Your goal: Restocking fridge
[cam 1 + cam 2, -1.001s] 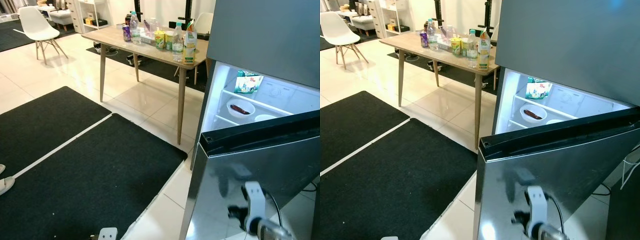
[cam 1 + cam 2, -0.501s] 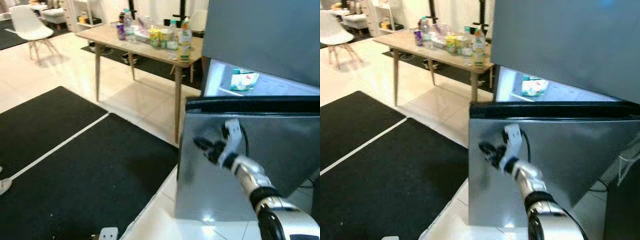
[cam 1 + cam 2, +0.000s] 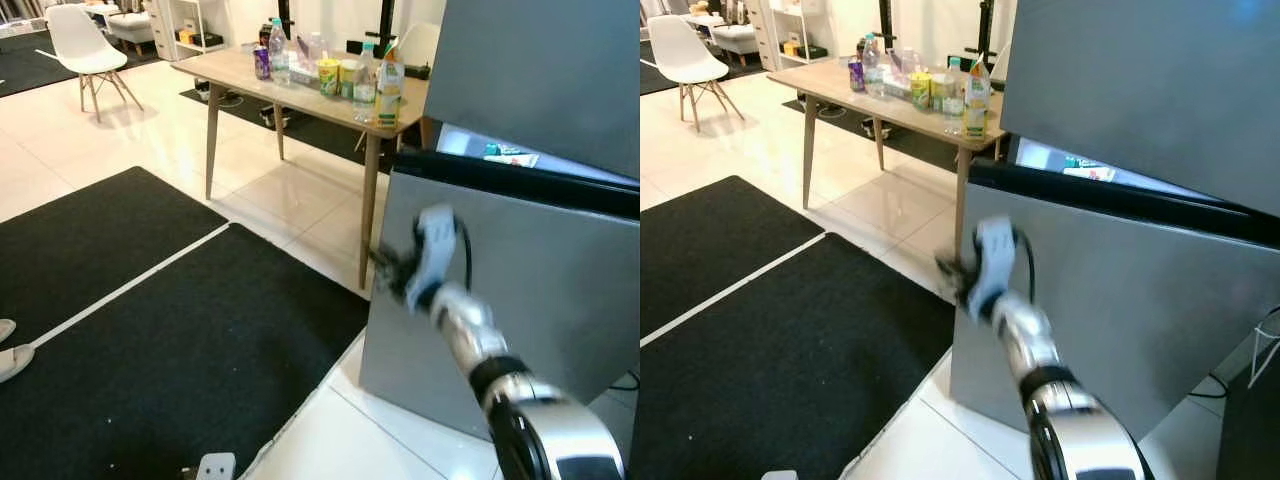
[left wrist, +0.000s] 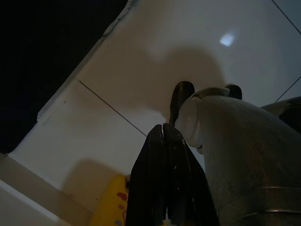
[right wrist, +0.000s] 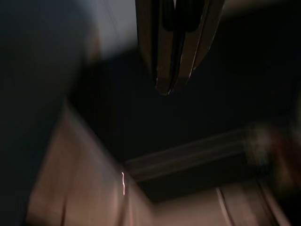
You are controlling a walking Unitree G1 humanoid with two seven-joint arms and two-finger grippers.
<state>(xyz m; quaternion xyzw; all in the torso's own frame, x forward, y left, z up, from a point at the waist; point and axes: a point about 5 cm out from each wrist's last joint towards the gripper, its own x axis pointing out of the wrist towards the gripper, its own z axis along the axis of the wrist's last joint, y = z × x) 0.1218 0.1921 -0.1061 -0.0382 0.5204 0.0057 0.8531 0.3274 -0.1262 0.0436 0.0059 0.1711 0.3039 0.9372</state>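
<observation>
This looks like a home, probably an open living and dining room. A wooden table (image 3: 300, 85) carries bottles and cans (image 3: 330, 72), a white chair (image 3: 85, 45) stands on pale floor tiles (image 3: 160, 165) beside black mats (image 3: 180, 340), and a grey fridge (image 3: 1140, 200) stands nearby.

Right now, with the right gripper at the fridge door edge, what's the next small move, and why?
Probably press the fridge door further toward shut with the right gripper. The gripper sits at the door's free edge, and a lit gap of fridge interior shows above the door top, so it isn't closed yet.
</observation>
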